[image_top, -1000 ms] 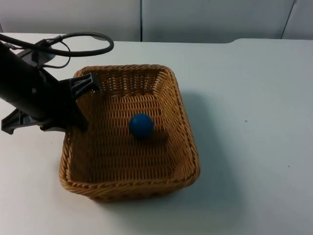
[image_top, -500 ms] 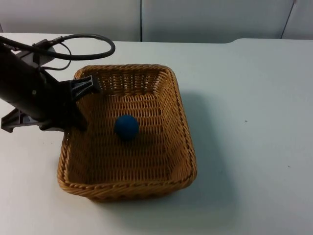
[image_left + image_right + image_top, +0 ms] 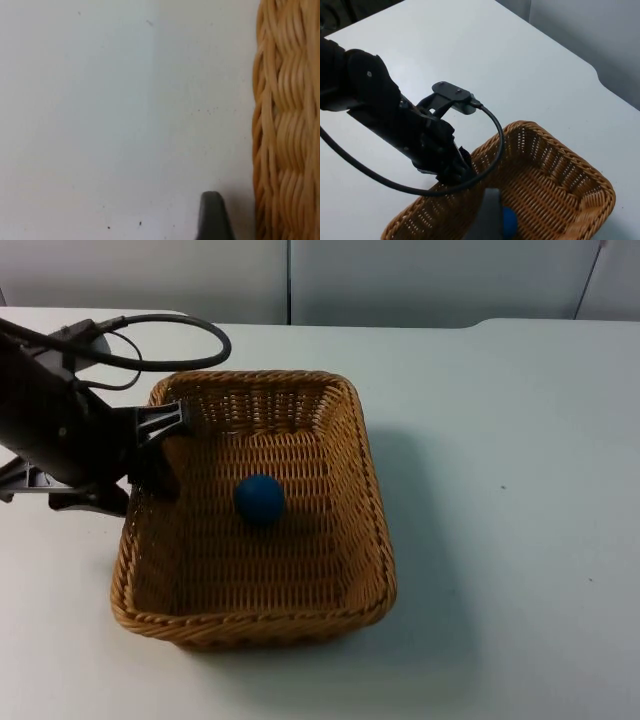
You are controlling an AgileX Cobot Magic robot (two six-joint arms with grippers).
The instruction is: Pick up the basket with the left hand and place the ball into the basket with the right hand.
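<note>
On the white worktop, the woven wicker basket's left rim is being released by the left hand; the blue ball lies inside, so it should be kept level. Right hand is empty; its opening cannot be told.

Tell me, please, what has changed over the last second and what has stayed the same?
The ball rolled leftward across the basket floor, from near the centre toward the left gripper, then stopped. The basket shifted slightly left and toward the camera with that gripper, which began to let go of the left rim. The ball stayed inside the basket, and the table looks unchanged.

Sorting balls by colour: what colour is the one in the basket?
Blue ball, clearest in the top view.
</note>
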